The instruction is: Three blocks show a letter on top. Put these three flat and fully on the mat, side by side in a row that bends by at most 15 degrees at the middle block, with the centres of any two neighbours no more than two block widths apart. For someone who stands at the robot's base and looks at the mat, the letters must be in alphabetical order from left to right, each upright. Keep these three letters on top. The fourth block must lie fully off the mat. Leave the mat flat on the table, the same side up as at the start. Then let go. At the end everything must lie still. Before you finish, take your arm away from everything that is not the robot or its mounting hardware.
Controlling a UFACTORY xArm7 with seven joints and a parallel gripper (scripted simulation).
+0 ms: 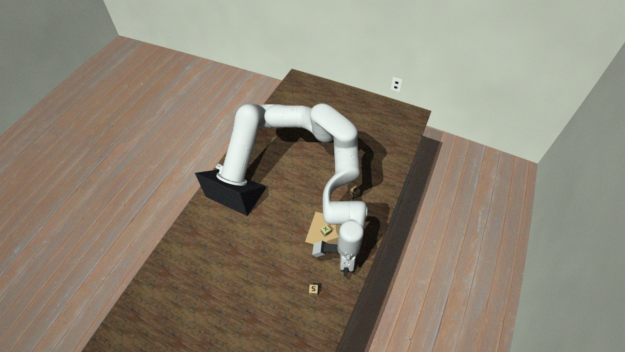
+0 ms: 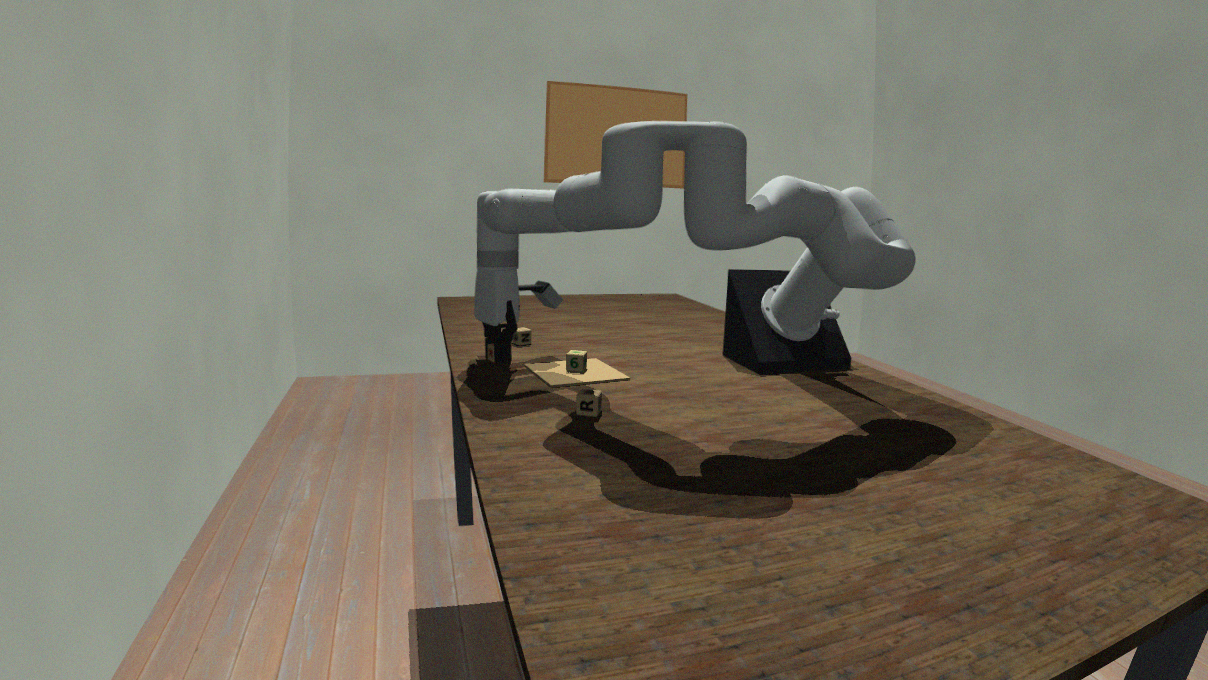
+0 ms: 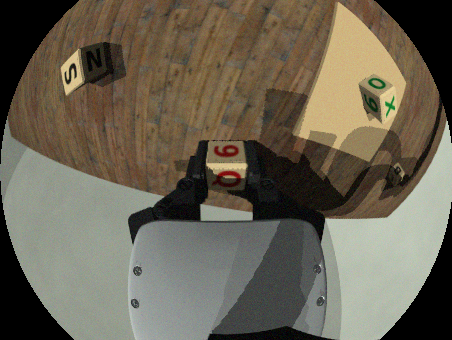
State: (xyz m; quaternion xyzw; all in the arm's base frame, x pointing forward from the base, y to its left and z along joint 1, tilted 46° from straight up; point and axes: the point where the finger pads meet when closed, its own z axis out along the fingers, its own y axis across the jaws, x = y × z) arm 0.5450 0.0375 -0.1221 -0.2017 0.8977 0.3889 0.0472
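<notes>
Red figures mark the block [image 3: 227, 165] I have clamped in my end effector [image 3: 227, 178], a 9 on one face and a Q on the next; which of them is uppermost I cannot tell. That is my first worry: if a digit is on top, this may be the block that belongs off the mat [image 1: 315, 231], and carrying it on would spoil the row. My second is the grip itself. My fingers press only on two side faces, so a quick swing toward the mat could let the block twist or slip and land with another face up. The third is the X block [image 1: 325, 230] already standing on the mat; coming in low, I could knock it or drag the mat across the worktop [image 1: 244, 258].

As for position, the held block sits squarely between my fingers, just beside the mat's near edge and close to the worktop's long side. The S block [image 1: 313, 288] lies well apart on bare wood, and the R block [image 2: 588, 402] stands just off the mat's other side.
</notes>
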